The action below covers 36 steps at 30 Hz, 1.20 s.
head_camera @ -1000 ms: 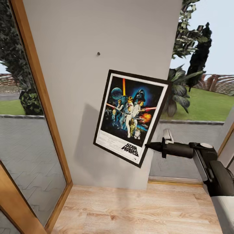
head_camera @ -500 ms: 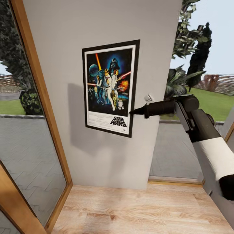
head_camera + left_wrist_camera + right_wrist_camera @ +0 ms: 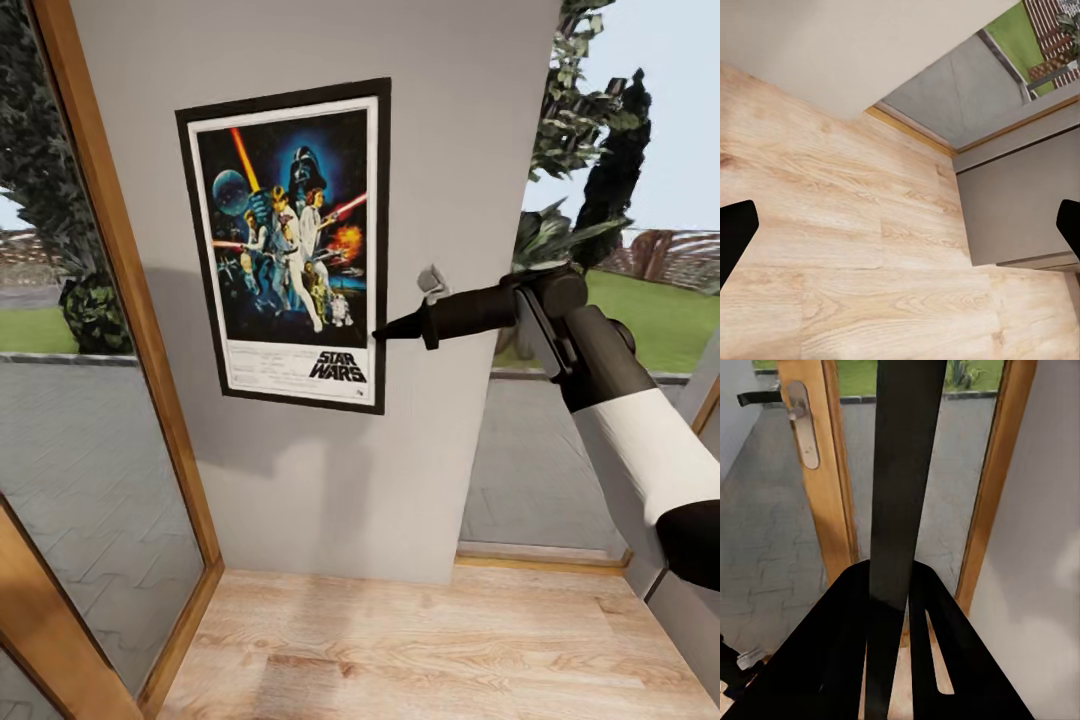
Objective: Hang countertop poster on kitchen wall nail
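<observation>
framed poster (image 3: 290, 245) upright against wall

A corner of a home interior, rendered in simulation: pale wood plank flooring (image 3: 430, 650) meets a plain off-white wall (image 3: 300, 480) flanked by tall glazed doors in warm wooden frames (image 3: 150, 400). A metal lever handle (image 3: 799, 424) marks one door. Beyond the glass lie grey paving (image 3: 80, 480), lawn (image 3: 640, 330) and leafy shrubs (image 3: 550, 270) under open sky.

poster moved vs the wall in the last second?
Yes. The poster, clamped at its right edge by the right gripper, went up and left along the wall toward the window frame and straightened upright.
</observation>
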Available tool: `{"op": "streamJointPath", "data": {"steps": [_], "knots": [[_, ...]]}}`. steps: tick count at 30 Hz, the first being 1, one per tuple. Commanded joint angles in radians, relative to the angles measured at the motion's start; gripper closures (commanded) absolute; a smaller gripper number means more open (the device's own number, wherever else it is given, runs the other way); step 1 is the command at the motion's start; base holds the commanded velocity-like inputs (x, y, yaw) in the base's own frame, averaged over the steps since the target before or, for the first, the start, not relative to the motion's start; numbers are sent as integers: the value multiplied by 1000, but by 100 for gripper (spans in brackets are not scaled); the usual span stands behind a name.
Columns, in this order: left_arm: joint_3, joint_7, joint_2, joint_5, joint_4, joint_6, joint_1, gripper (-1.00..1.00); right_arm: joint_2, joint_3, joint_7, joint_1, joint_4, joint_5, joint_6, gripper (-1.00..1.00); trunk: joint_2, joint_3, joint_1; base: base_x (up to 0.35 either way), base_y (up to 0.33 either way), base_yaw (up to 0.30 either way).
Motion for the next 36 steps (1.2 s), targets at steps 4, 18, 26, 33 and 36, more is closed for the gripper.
{"op": "streamJointPath", "data": {"steps": [4, 18, 26, 33, 36], "knots": [[-3, -2, 0, 4, 2, -7, -1, -100, -2, -19, 21, -1, 53, -11, -25, 100, -2, -2, 1, 0, 0, 0], [-3, -3, 0, 4, 2, -7, -1, -100, -2, -71, 27, -1, 69, -11, -35, 100, -2, -2, 1, 0, 0, 0], [-3, -2, 1, 4, 2, -7, -1, -100, -2, -72, 27, -1, 68, -11, -35, 100, -2, -2, 1, 0, 0, 0], [-3, -3, 1, 5, 2, -7, -1, -100, -3, -72, 28, 0, 68, -12, -39, 100, -2, -2, 1, 0, 0, 0], [-3, -3, 0, 4, 2, -7, -1, -100, -4, -71, 28, 0, 70, -13, -74, 100, -2, -2, 1, 0, 0, 0]]}}
